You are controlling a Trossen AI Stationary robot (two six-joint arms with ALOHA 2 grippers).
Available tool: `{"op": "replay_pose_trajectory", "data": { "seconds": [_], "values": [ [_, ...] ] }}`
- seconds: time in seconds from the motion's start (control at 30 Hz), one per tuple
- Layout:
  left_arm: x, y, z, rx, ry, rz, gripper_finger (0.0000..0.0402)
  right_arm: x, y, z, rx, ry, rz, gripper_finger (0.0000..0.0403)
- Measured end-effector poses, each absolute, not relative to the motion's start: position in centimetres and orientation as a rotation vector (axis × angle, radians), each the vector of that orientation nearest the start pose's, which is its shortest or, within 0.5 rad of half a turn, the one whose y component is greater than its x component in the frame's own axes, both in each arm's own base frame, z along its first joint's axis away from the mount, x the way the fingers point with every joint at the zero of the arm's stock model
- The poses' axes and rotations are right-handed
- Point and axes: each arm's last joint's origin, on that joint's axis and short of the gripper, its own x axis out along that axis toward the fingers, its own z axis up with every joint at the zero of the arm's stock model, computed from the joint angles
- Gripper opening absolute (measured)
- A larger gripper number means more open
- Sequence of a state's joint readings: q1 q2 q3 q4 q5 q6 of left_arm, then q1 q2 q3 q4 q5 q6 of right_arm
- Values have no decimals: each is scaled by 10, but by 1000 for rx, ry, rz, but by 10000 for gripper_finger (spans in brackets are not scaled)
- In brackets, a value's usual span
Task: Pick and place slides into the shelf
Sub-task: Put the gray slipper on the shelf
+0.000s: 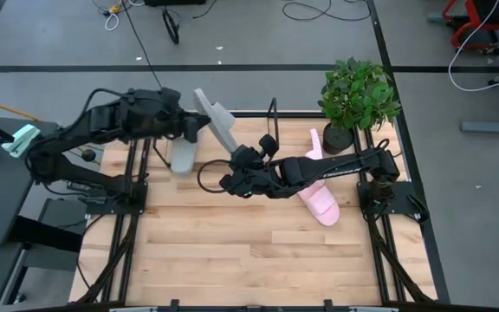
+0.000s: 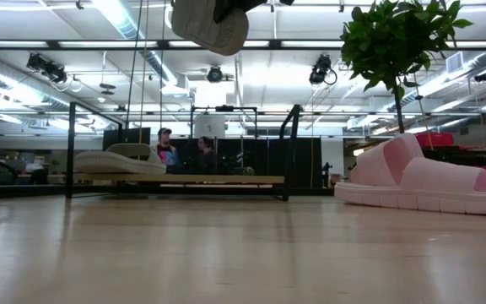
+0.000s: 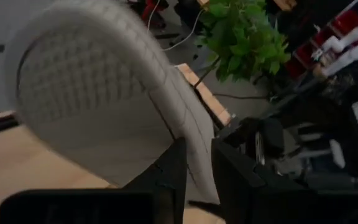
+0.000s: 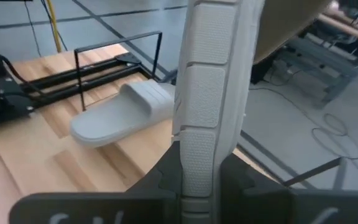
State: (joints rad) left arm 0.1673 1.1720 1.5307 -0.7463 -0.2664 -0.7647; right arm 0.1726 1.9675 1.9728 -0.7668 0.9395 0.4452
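**Lifted grey slide gripped at both ends, open shelf space just below**

The left gripper (image 1: pixel 199 126) is clamped on the sole edge of a grey slide (image 1: pixel 218 121). It holds the slide in the air above the far side of the table (image 1: pixel 232 260). The right gripper (image 1: pixel 235 165) reaches in from the other side, and its fingers pinch the same slide at its nearer end. In the right wrist view the sole stands on edge between them. Both arms are therefore on one sandal, with neither pair of fingers apart.

In the high view the slide's long axis runs diagonally. It goes from the far table edge by the left gripper towards the table's middle by the right gripper. It is tilted up on its side, not flat.

The shelf (image 1: pixel 273 117) sits directly beneath and beside this grip. The other grey slide (image 1: pixel 183 156) already lies in the shelf at the left arm's end. The bare stretch of rack runs from that sandal to the upright loop on the right arm's side.

The right gripper looks nearer to that free space, so the placement probably depends on it. The slide would need to be turned sole-down with its length parallel to its partner, then lowered beside it.

The pink pair (image 1: pixel 320 204) waits on the table near the potted plant (image 1: pixel 359 91), well apart from the shelf.
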Motion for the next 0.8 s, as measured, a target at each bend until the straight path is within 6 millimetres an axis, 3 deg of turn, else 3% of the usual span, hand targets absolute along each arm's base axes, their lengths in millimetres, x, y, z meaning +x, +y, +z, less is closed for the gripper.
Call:
{"op": "replay_pose_trajectory", "data": {
  "seconds": [0.13, 0.3, 0.57, 0.8],
  "values": [
    [225, 46, 449, -763, 195, 561, 86, 423, 50, 348, -48, 509, -872, 55],
    [235, 47, 441, -656, 262, 554, 98, 420, 49, 345, -84, 554, -878, 55],
    [237, 48, 438, -703, 283, 549, 119, 416, 54, 343, -120, 588, -872, 55],
    [233, 57, 438, -699, 306, 566, 167, 416, 56, 343, -161, 600, -861, 55]
  ]
}}
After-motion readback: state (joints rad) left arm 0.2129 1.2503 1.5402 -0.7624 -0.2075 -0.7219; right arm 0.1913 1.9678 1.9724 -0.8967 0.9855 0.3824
